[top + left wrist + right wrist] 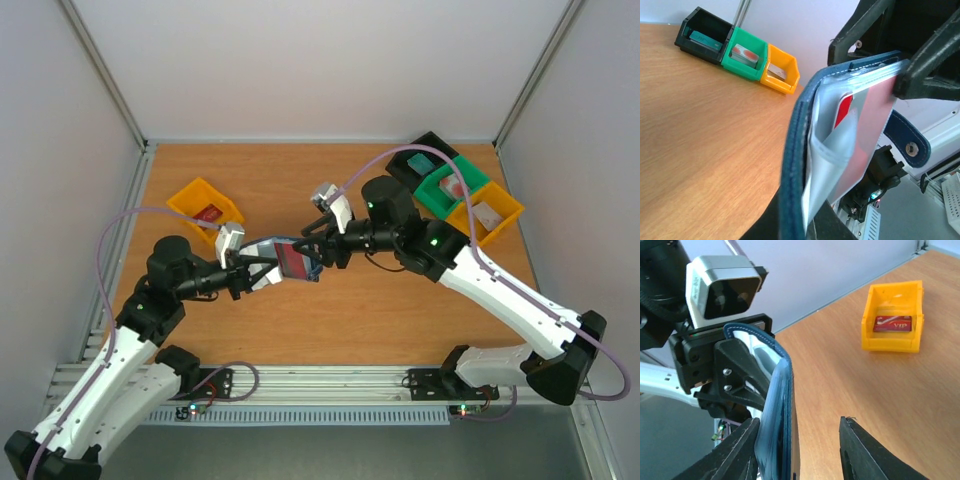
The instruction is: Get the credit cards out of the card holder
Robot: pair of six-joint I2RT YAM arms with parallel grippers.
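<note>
Brown wooden table [400, 310] under everything. Left hand [256, 272] clamped on small navy-blue folding card holder [796, 150], held open in the air above mid-table. Right hand [314, 250] with fingers apart, straddling holder's opposite edge. Yellow plastic bin [892, 342] on far left of table, flat red credit card [893, 323] inside. Second red card [872, 130] tucked behind holder's clear pocket.

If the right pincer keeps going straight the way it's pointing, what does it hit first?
The wallet, most likely: its edge sits between the open fingers of the right pincer. Just behind it is the left pincer holding it.
</note>
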